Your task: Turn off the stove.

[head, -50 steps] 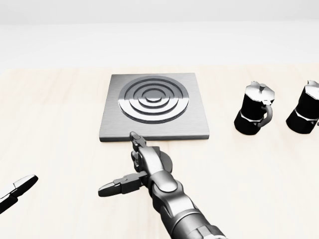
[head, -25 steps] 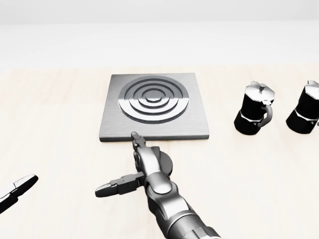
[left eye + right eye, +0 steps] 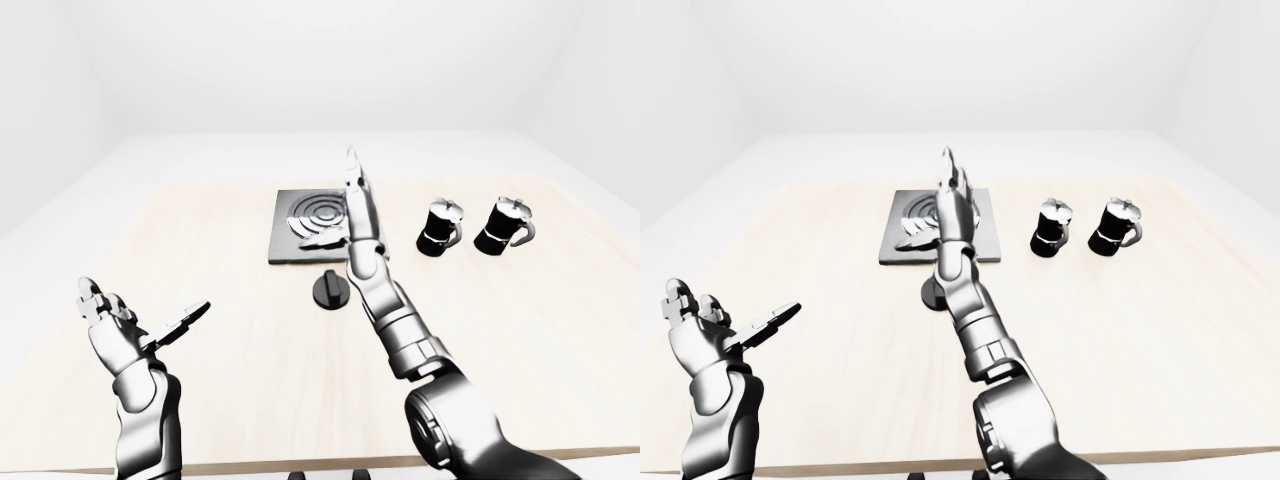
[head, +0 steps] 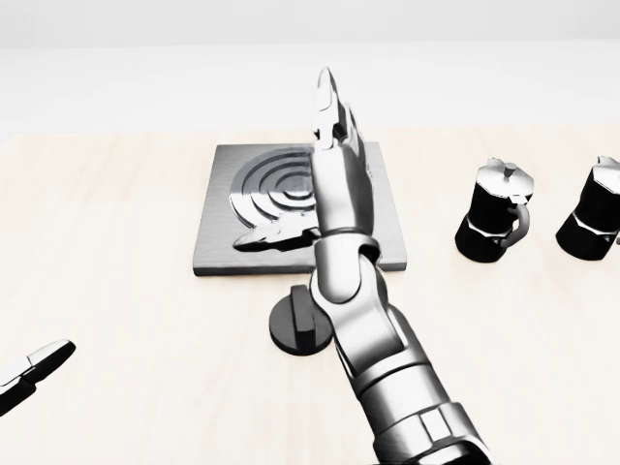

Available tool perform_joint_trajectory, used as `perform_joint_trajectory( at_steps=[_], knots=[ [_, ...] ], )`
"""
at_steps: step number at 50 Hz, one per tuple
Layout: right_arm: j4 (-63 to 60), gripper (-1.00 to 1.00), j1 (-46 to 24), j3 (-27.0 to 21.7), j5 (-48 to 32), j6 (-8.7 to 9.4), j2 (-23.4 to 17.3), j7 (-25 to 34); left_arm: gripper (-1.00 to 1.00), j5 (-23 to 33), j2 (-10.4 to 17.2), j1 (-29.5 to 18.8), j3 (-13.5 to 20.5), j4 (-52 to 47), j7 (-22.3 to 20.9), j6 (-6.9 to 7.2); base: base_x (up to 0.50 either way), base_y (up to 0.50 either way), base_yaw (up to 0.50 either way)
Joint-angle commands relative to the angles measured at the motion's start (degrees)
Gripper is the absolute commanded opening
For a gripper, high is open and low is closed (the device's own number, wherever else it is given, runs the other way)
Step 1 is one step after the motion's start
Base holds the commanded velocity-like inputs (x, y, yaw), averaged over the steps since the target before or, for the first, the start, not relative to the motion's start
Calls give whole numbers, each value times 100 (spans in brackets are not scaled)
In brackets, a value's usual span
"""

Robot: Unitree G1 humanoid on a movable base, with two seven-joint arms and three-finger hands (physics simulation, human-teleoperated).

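Note:
A grey square stove plate [image 4: 217, 228] with a ringed burner [image 4: 274, 186] lies on the pale wooden table [image 4: 107, 223]. Its black round knob [image 4: 298, 329] stands on the table just below the plate's lower edge, in plain sight. My right hand [image 4: 326, 165] is raised above the knob with straight fingers pointing up and the thumb [image 4: 268, 235] out to the left. It is open, holds nothing and hides part of the burner. My left hand [image 3: 132, 322] hovers open at the lower left, far from the stove.
Two black moka pots [image 4: 496, 225] [image 4: 591, 221] stand to the right of the stove. Behind the table is a plain white wall. The table's near edge [image 3: 300, 466] shows at the bottom of the left-eye view.
My right hand, which lay low over the knob with a finger toward the stove's edge, has lifted upward and uncovered the knob. The left hand and the pots have not moved.

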Motion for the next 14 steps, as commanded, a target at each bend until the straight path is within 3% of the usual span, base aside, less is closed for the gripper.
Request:
perform_joint_trajectory(
  at_steps=[1, 3, 5, 14],
  knots=[
    [-1330, 100, -533, 23, -969, 0, -891, -399, 100, 26, -6, -38, -11, 108, -12, -83, 0, 0, 0],
    [-998, 100, -816, -15, -922, 0, -937, -504, 100, 2, -9, 21, -3, -39, -14, 7, 0, 0, 0],
    [-968, 100, -955, -11, -997, 0, -954, -643, 100, 2, -13, 14, 3, -7, -20, -31, 0, 0, 0],
    [-1547, 100, -846, 29, -851, 0, -891, -187, 100, -1, -5, -5, -11, 29, -26, -58, 0, 0, 0]
  ],
)
